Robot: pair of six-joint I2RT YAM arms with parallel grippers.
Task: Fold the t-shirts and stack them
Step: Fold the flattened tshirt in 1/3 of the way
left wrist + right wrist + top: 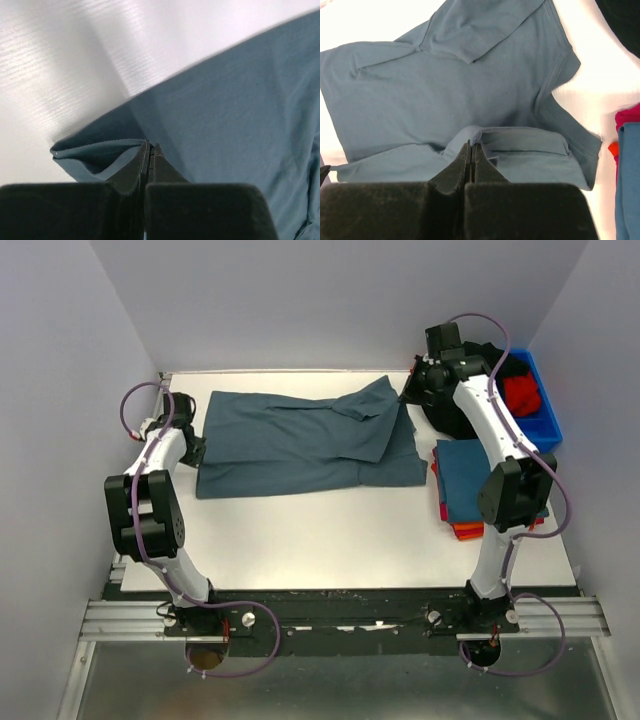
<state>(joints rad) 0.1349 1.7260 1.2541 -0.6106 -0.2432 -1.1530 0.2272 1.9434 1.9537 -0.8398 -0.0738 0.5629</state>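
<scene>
A slate-blue t-shirt lies spread across the back of the white table, its far right part folded over. My left gripper is shut on the shirt's left hem; in the left wrist view the gripper pinches a folded edge of the shirt. My right gripper is shut on the shirt's far right edge; in the right wrist view the gripper holds a fold of the shirt. A stack of folded shirts, blue on top with red and orange below, sits at the right.
A blue bin with red cloth stands at the back right, with black cloth beside it. Walls close the table on the left, back and right.
</scene>
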